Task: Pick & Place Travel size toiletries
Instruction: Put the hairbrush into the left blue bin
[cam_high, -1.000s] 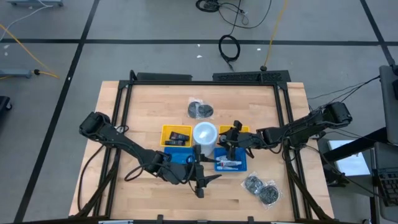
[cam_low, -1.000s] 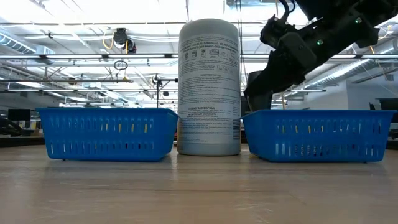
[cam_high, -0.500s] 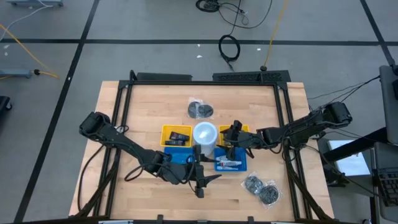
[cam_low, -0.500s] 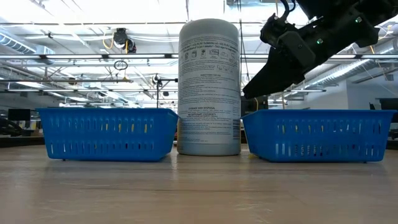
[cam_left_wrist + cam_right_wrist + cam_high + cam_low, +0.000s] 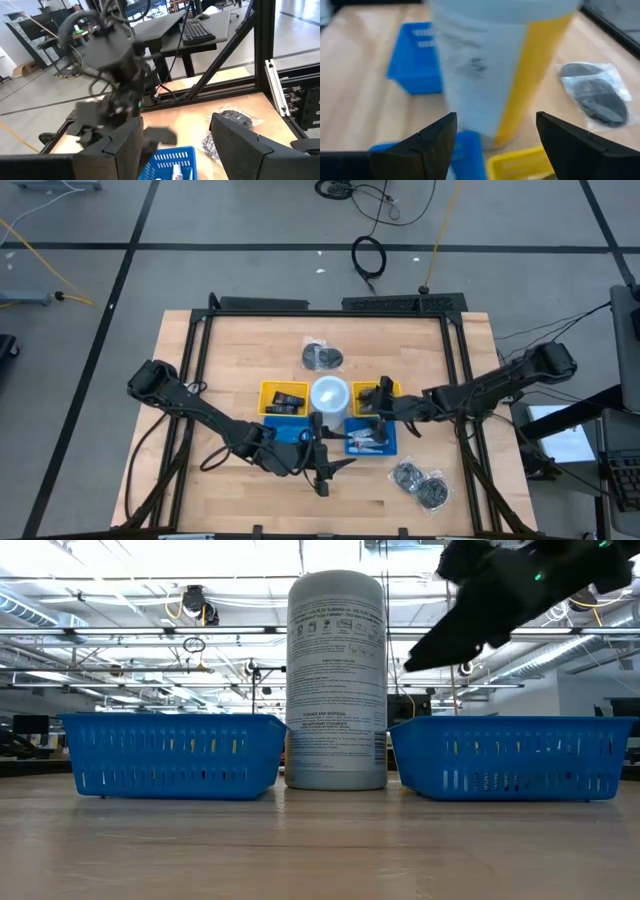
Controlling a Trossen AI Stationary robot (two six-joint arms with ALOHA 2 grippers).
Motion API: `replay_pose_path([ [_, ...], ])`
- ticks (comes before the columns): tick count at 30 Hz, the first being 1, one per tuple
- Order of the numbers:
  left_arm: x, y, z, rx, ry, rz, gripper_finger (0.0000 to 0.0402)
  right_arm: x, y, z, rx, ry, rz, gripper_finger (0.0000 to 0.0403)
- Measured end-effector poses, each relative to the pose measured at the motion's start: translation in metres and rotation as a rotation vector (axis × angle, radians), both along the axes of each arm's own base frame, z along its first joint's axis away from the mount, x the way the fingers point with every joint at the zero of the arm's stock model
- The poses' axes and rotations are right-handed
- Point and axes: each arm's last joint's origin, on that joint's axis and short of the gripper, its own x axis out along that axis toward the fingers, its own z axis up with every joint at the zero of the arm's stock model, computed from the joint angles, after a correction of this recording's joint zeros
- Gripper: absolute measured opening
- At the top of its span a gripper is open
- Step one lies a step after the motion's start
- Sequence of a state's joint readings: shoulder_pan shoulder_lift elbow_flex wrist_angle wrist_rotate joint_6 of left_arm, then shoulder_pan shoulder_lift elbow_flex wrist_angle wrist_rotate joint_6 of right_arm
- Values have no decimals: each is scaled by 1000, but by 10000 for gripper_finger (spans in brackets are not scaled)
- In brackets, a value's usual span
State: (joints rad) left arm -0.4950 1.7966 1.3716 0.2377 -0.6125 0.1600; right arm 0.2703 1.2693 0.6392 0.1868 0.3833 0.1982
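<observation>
The travel size toiletries (image 5: 367,443) are small white tubes lying in the blue basket (image 5: 385,448) right of the centre. They also show in the left wrist view as toiletries (image 5: 176,171) inside the basket (image 5: 161,161). My right gripper (image 5: 373,412) hovers open and empty above the far side of that basket, beside the white canister (image 5: 328,394). It shows raised in the low view as the right gripper (image 5: 412,662) and in its own view as the right gripper (image 5: 496,120). My left gripper (image 5: 335,465) waits open near the table's near edge, its own view showing the left gripper (image 5: 176,125) pointing at the basket.
Two yellow bins (image 5: 285,398) (image 5: 392,390) flank the canister; the left one holds black gadgets. A second blue basket (image 5: 175,753) stands left of the canister (image 5: 337,680). Clear bags of dark bits lie at the far middle (image 5: 322,357) and near right (image 5: 421,483). A black frame (image 5: 455,370) borders the table.
My right gripper has risen from just above the right blue basket and drawn back a little toward the table's right edge, moving fast enough to blur. My left arm has kept still.
</observation>
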Motion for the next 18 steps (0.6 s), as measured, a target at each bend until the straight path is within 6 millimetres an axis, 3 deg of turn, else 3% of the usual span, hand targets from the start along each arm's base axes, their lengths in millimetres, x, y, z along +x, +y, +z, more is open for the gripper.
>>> replay_pose_path([
  [10,0,0,0,2,3,1,230,-29,56,4,168,58,287,265],
  [18,0,0,0,-3,3,2,230,-61,96,-3,295,143,315,265],
])
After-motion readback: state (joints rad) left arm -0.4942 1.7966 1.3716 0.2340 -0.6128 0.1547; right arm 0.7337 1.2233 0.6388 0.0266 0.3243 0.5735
